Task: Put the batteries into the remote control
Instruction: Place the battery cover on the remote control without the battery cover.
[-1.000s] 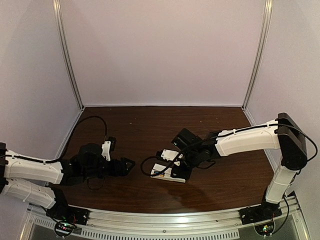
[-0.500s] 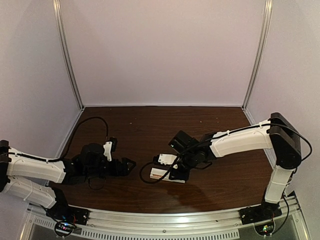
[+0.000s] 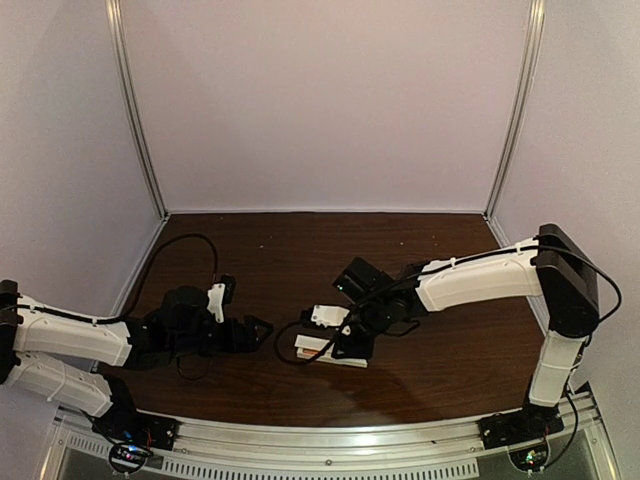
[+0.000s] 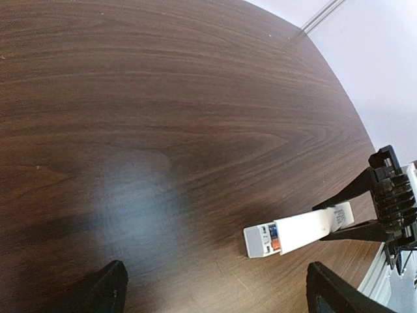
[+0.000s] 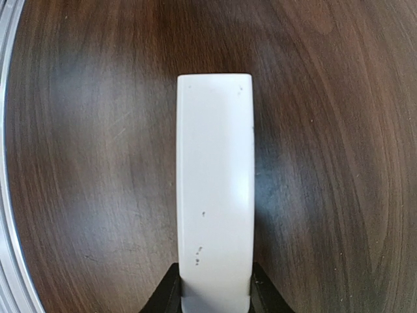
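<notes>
The remote control (image 3: 325, 350) lies on the brown table near the middle. In the left wrist view its grey end (image 4: 257, 240) points toward me. Just behind that end the batteries show in the compartment, one blue (image 4: 273, 229) and one orange (image 4: 275, 244). A white cover strip (image 4: 313, 227) lies over the remainder of the bar. My right gripper (image 3: 350, 340) is shut on the bar's far end, its black fingers (image 5: 166, 290) pressed against both sides of the white top (image 5: 215, 176). My left gripper (image 3: 262, 328) stands wide open, a short way left of the remote and holding nothing.
A black cable (image 3: 285, 335) from my right arm loops in the air between the two grippers. White walls enclose the table at the back and sides. A metal rail (image 3: 330, 440) runs along the near edge.
My right gripper has shifted a little to the left, carrying the remote with it. The left arm has barely moved.
</notes>
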Controlling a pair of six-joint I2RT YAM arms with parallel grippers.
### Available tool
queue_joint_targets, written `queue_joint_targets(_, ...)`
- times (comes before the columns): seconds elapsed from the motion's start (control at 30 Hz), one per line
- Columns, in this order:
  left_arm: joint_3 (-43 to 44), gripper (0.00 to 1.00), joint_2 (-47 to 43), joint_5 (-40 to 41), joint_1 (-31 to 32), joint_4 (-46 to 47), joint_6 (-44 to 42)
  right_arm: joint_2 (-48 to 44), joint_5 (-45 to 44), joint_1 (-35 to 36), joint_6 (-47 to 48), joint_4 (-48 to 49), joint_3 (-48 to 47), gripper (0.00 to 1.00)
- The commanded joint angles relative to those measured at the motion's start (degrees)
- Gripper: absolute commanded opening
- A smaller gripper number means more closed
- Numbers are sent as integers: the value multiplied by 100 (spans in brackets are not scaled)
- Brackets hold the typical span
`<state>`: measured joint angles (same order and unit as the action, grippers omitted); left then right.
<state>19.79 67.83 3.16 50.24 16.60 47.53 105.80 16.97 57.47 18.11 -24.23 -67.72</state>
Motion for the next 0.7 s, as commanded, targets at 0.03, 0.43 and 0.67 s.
queue_joint_targets(0.03, -32, 97, -6, -52, -62, 186, 46, -56, 216, 27, 13, -88, -260, 27)
queue_joint_targets(0.43, -62, 98, -16, -104, -85, 199, 50, 298, 281, 27, 9, -118, -374, 30)
queue_joint_targets(0.67, -71, 97, -26, -113, -101, 187, 51, 392, 330, 29, -24, -75, -357, 34)
